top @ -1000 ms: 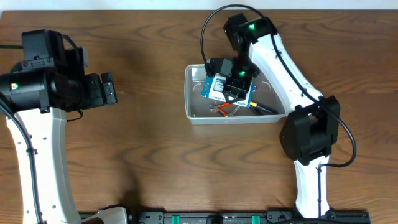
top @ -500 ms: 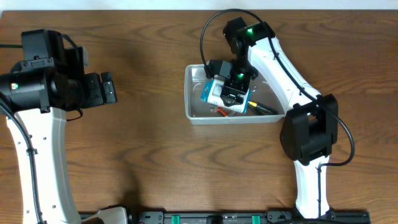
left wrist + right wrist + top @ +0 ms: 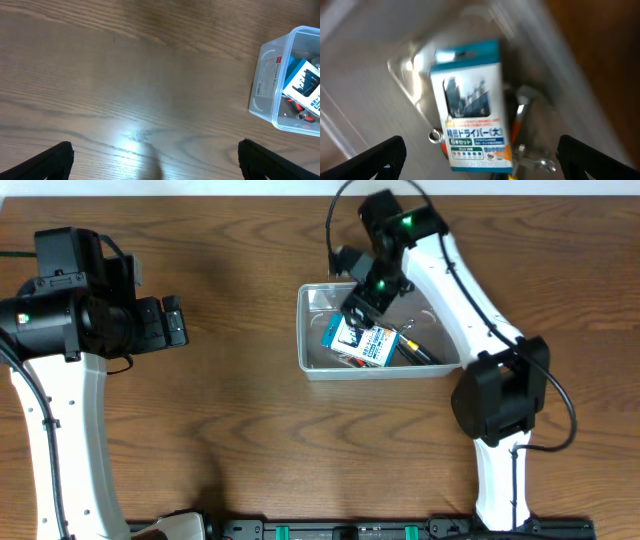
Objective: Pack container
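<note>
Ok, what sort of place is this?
Probably a robot lab workbench: a left arm and right arm at a wood-grain table, with a clear container holding a blue-and-white box and small tools.

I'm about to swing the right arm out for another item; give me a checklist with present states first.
1. Right gripper open, holding nothing: ok.
2. Blue and white box inside the container: ok.
3. Box lying flat on the tools beneath: ok.
4. Container upright on the table: ok.
5. Left gripper open, apart from the container: ok.
</note>
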You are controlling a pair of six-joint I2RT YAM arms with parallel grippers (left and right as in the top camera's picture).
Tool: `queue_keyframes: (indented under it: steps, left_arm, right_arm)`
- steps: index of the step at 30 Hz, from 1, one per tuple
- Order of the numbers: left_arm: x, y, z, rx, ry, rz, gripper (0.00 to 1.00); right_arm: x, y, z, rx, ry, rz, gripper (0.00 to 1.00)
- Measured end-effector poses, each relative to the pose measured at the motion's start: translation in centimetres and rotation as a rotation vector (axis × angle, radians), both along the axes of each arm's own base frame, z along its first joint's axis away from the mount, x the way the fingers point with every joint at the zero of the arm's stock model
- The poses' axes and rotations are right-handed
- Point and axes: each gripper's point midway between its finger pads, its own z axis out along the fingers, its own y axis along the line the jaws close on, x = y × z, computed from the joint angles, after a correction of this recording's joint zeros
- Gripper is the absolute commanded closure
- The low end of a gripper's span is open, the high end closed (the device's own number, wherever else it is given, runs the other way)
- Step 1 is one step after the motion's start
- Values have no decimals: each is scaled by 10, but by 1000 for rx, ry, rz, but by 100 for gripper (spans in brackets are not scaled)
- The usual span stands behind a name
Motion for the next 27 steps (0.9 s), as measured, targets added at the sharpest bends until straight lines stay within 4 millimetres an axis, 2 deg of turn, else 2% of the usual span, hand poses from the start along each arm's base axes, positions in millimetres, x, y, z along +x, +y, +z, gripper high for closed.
queue_keyframes:
  steps: [3, 5, 7, 10, 14, 18, 20, 25, 27]
  left_arm:
    - [0, 0, 0, 0, 0, 0, 2]
    - [0, 0, 0, 0, 0, 0, 2]
    - [0, 0, 0, 0, 0, 0, 2]
    - [0, 0, 0, 0, 0, 0, 2]
    - [0, 0, 0, 0, 0, 0, 2]
    - [0, 0, 0, 0, 0, 0, 2]
    - [0, 0, 0, 0, 0, 0, 2]
    - [0, 0, 0, 0, 0, 0, 2]
    - [0, 0, 0, 0, 0, 0, 2]
  right_arm:
    - [14, -8, 49, 51, -98, -128, 1]
    - [20, -25, 94, 83, -192, -233, 1]
    - [21, -50, 141, 111, -293, -342, 1]
    - [6, -94, 203, 142, -424, -490, 1]
    - [-35, -147, 261, 156, -538, -658, 1]
    - [-82, -185, 290, 121, -602, -791, 1]
    - [-108, -198, 300, 106, -625, -838, 1]
    - [-171, -211, 302, 93, -603, -902, 1]
    - [-188, -214, 302, 106, -610, -922, 1]
